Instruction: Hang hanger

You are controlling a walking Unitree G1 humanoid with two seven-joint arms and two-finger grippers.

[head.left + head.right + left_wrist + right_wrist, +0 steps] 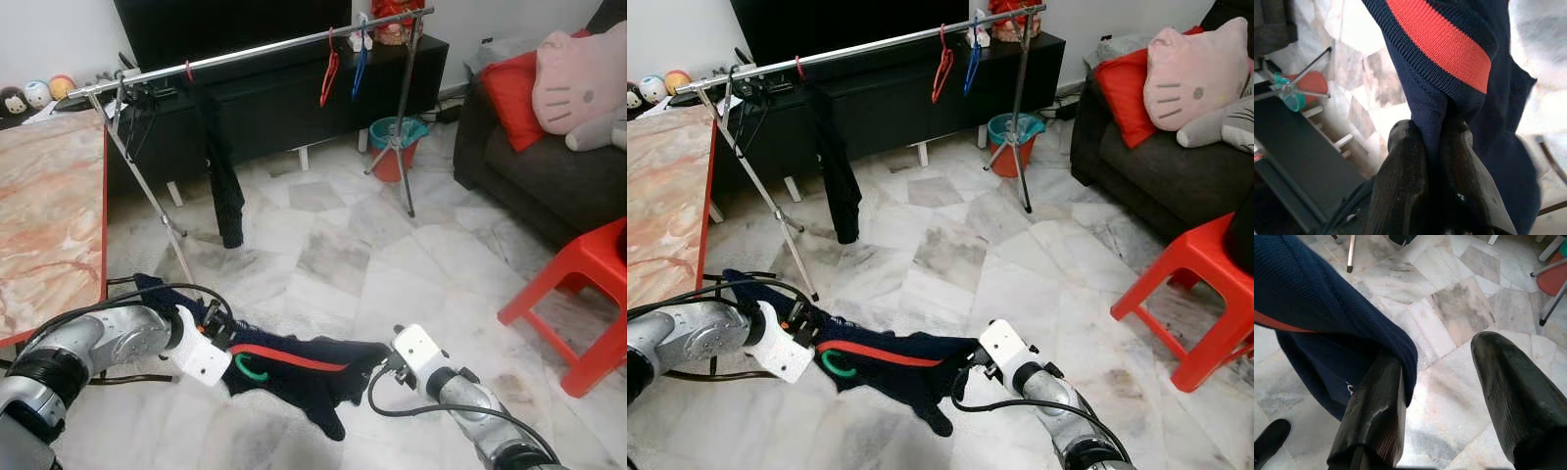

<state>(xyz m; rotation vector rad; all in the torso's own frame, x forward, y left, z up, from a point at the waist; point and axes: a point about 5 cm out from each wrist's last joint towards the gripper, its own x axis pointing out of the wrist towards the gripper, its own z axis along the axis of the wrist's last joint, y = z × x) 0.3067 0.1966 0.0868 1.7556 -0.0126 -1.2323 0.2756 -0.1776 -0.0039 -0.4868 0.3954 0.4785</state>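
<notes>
Two grippers, one garment strung between them: the navy sweater (294, 367) with its red stripe sags low over the floor (392, 255), long axis running 9-to-3 across our head view. Our left gripper (1437, 147) is clenched on the sweater's collar end, fabric pinched tight between the fingers (1405, 166) in the wrist view. Our right gripper (1449, 377) is spread wide; the sweater's hem only drapes over one finger (1376, 406), the other stands apart over bare tile, so nothing grasped there. A green hanger (250, 370) hook peeks out of the sweater just beside the left gripper, so the left arm is nearer it. The rail (255, 49) lies well apart at 12 o'clock, up and ahead, its long axis roughly parallel to the sweater, with a red hanger (329, 73) and blue hanger (361, 59) already on it toward 1 o'clock. We judge the coming move is our right gripper taking hold of the sweater, still low over the floor.
</notes>
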